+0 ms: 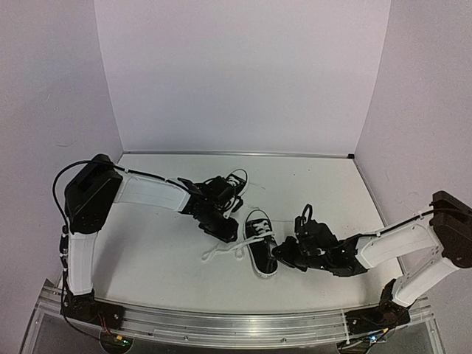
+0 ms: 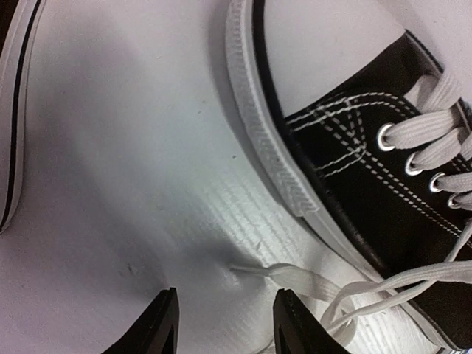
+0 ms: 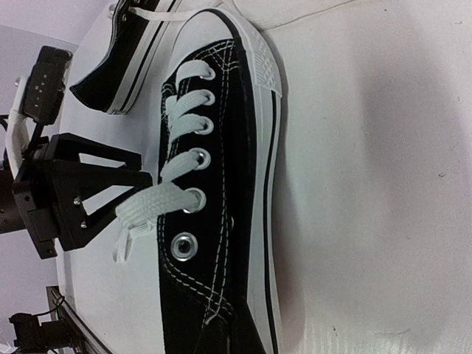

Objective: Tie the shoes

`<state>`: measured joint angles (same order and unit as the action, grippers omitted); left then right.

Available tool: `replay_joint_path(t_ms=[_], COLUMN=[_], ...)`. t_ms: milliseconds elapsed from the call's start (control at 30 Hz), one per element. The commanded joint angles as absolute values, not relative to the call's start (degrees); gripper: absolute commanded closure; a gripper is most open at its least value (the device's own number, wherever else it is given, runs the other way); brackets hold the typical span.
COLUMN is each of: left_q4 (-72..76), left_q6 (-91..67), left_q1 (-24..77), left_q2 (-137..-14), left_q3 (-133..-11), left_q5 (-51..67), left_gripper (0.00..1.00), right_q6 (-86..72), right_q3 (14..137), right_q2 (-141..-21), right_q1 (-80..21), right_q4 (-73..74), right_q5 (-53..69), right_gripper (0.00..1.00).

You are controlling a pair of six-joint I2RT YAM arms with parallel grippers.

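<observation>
From above, the near shoe (image 1: 260,252) lies mid-table with the far shoe (image 1: 236,183) at its 11 o'clock, the left gripper (image 1: 225,230) at 9 and the right gripper (image 1: 284,258), jaws unreadable, at 3; the left wrist view shows its fingers (image 2: 158,328) apart above the table (image 2: 110,184), a lace (image 2: 295,276) end at their 1 o'clock; the right wrist view shows the near shoe's eyelets.
</observation>
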<state>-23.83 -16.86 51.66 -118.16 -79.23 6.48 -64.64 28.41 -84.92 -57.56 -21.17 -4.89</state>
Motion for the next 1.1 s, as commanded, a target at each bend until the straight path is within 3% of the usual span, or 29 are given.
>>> replay_joint_path(t_ms=[0,400,500,667,867,1067], left_q4=[-22.8,-30.9,-36.3,-42.2,-43.7,-38.3], left_q6=[-17.4,-15.0,-14.7,-15.9,-16.2,-17.0], left_q1=[52.9,56.4,57.0,57.0,56.1,51.8], left_q2=[-119.6,-124.6,-126.6,-126.9,-127.0,-121.6], left_q3=[-83.0,-89.0,-91.1,-90.2,-88.4,-85.7], left_q5=[6.7,1.7,-1.0,-1.5,-1.6,-1.2], left_gripper=[0.52,0.47,0.49,0.64,0.97,1.0], right_q6=[-64.9,-64.9,-65.0,-65.2,-64.6,-63.8], right_q3=[28.0,28.1,28.0,27.6,28.1,29.1], right_q2=[-82.6,-83.1,-83.1,-82.6,-84.6,-88.0], right_q1=[-57.8,-57.8,-57.8,-57.8,-57.8,-57.9], right_q4=[-24.2,-24.3,-24.3,-24.3,-25.4,-28.4], right_q5=[-7.3,-7.3,-7.2,-7.4,-6.2,-3.5], right_gripper=[1.0,1.0,1.0,1.0,1.0,1.0])
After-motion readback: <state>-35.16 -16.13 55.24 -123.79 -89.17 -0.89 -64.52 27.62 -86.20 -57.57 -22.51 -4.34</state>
